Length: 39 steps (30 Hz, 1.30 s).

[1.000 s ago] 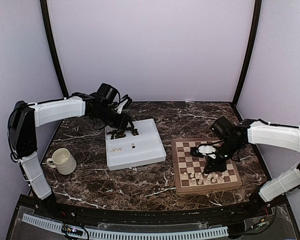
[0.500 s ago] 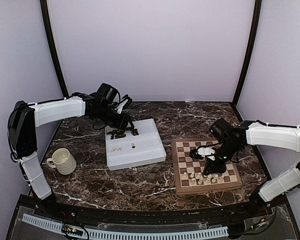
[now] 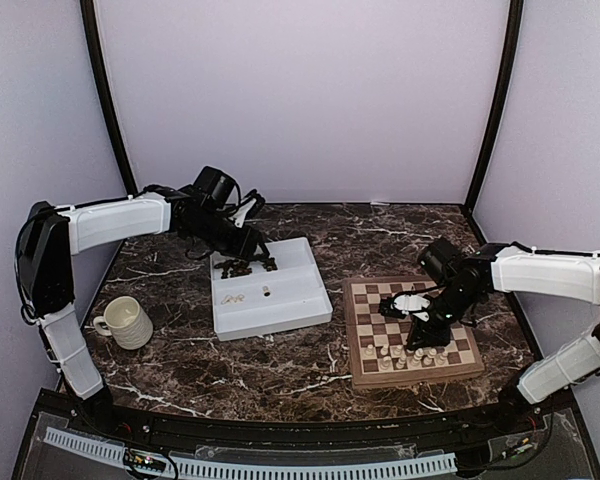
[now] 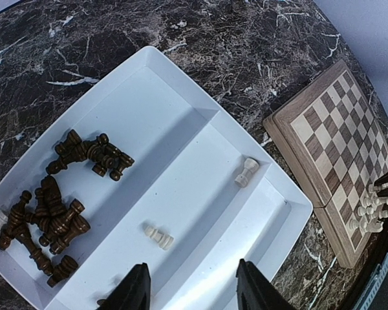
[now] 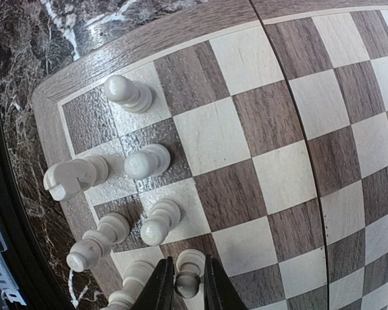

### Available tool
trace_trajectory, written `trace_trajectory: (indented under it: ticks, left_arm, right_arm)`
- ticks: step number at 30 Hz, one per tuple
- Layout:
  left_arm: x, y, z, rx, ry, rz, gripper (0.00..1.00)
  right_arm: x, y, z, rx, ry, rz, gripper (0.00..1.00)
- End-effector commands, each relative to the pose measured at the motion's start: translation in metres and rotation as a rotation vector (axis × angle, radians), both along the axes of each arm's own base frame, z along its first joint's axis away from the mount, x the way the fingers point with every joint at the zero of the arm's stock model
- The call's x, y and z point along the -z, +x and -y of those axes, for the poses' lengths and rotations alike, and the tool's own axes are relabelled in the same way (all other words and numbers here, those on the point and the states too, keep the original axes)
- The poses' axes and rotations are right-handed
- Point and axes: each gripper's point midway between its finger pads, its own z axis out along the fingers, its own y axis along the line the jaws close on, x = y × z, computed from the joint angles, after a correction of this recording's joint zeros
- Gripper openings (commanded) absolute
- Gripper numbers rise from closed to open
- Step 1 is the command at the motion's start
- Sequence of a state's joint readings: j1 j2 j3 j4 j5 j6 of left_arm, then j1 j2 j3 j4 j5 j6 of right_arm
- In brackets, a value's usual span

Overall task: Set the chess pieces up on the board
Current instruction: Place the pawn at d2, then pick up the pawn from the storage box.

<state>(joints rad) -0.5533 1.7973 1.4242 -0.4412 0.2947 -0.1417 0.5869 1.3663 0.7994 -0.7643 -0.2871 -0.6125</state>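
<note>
Fingers of right gripper closely flank cream piece on board, grip unclear; left gripper gapes empty.

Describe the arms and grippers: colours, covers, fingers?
Matching pair. The left arm and right arm have white shells on the long links, with black joints and wrist blocks. The left gripper and right gripper each have two slim black fingers.
</note>
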Motion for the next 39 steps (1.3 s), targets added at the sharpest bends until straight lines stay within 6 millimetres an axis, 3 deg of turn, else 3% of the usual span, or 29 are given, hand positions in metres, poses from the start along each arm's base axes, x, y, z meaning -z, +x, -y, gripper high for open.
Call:
trace_trajectory:
  ticks: [1,9,14,21,28,32,39]
  left_arm:
    - [-0.009,-0.004,-0.001,0.011,-0.016,0.007,0.48]
    - [-0.008,-0.004,-0.001,0.013,-0.015,0.003,0.48]
    - [-0.01,-0.003,-0.004,0.009,0.001,0.017,0.48]
    - [-0.008,-0.007,-0.02,-0.047,0.134,0.015,0.48]
    - [0.02,-0.033,-0.041,-0.123,0.191,-0.111,0.46]
    - [0.037,-0.041,-0.033,-0.226,0.119,-0.182,0.45]
    - [0.055,-0.031,-0.003,-0.417,0.06,-0.25,0.45]
  right_arm:
    - [0.003,-0.001,-0.001,-0.002,-0.004,0.005,0.21]
    - [-0.004,-0.003,-0.004,-0.005,0.019,-0.004,0.25]
    - [-0.03,-0.006,-0.012,-0.03,0.074,-0.012,0.3]
    - [-0.076,0.019,-0.013,-0.01,0.142,0.098,0.35]
    - [-0.094,0.055,-0.022,0.06,0.19,0.183,0.35]
    - [-0.095,0.071,-0.032,0.079,0.212,0.19,0.35]
    - [-0.094,0.076,-0.045,0.06,0.261,0.164,0.35]
